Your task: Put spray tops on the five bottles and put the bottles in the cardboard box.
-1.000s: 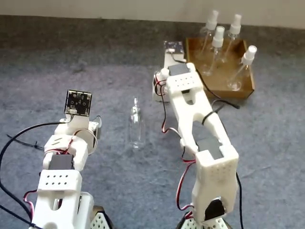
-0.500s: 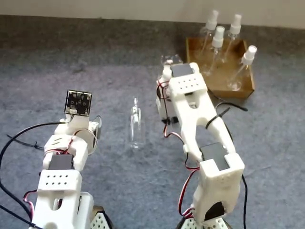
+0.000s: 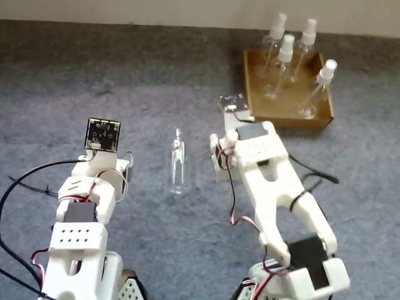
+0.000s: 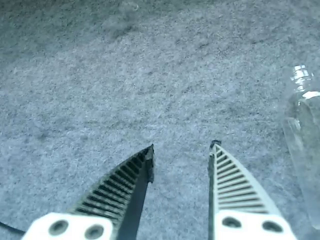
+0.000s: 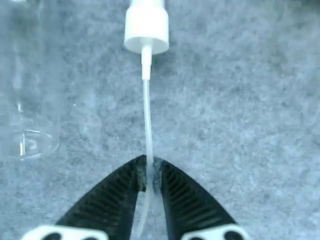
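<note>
the right tool [image 5: 149,167] pinches the thin dip tube of a spray top [image 5: 146,30], at 3 o'clock of the uncapped bottle [image 3: 178,167] lying mid-surface [image 3: 94,75], probably to cap it. the left tool [image 4: 181,152] waits open at the bottle's 9 o'clock, free to steady it. four capped bottles [image 3: 286,56] stand in the cardboard box [image 3: 287,119] at 1 o'clock.

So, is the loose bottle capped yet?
No. The bottle has a bare neck; the spray top is in the right claw, pinched by its tube.

High cam overhead, wrist cams close, sharing bottle [image 3: 178,169]
</note>
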